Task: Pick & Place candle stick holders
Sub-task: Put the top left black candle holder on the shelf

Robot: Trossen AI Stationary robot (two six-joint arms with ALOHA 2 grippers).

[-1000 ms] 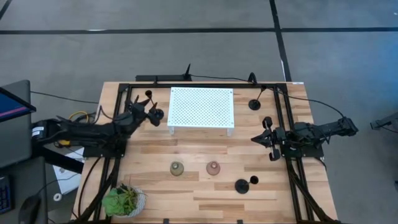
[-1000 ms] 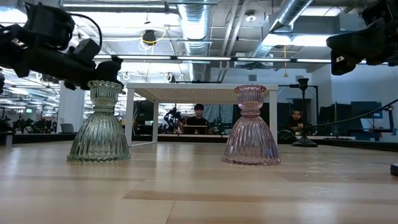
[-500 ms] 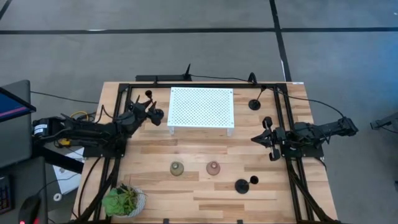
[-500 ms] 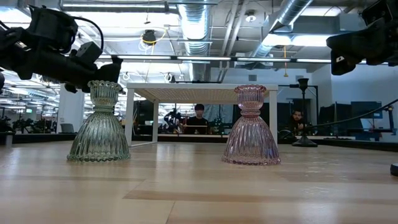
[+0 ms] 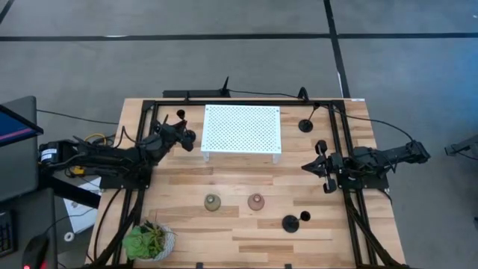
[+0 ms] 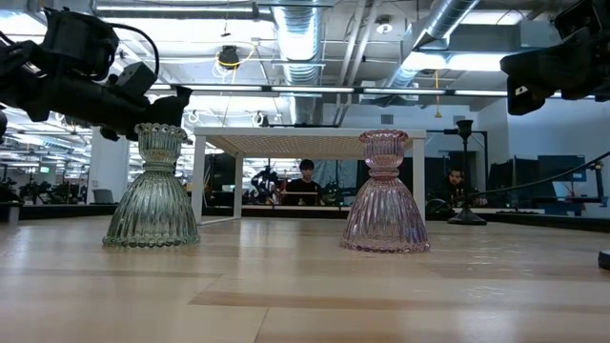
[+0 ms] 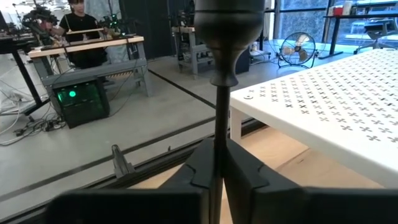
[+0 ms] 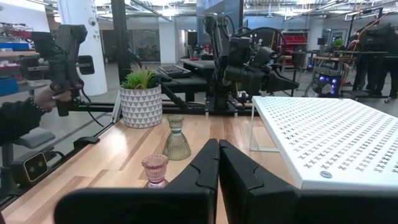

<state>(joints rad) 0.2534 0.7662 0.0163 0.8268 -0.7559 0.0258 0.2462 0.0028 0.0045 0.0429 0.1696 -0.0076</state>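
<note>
My left gripper is at the table's far left, by the white platform's left end, shut on a slim black candle stick holder. That holder stands upright, its cup above the fingers and its disc base below them. Another black holder stands at the far right, a third at the near right. The olive-green holder and the pink one stand on their wide bases mid-table. My right gripper hovers shut at the right. My left gripper pinches the black holder's thin stem between its two fingers, below the cup. The fingers come level from the table's left and lie across the stem. The holder stays upright. In the wrist view the fingers hide its base.
The white perforated platform stands at the far middle on its legs. A potted plant sits at the near left corner. Black frame rails run along both sides. A person's hand holds a device beyond the table's near side.
My left gripper has shut its fingers on the black holder's stem without shifting its place. The holder stands where it stood.
</note>
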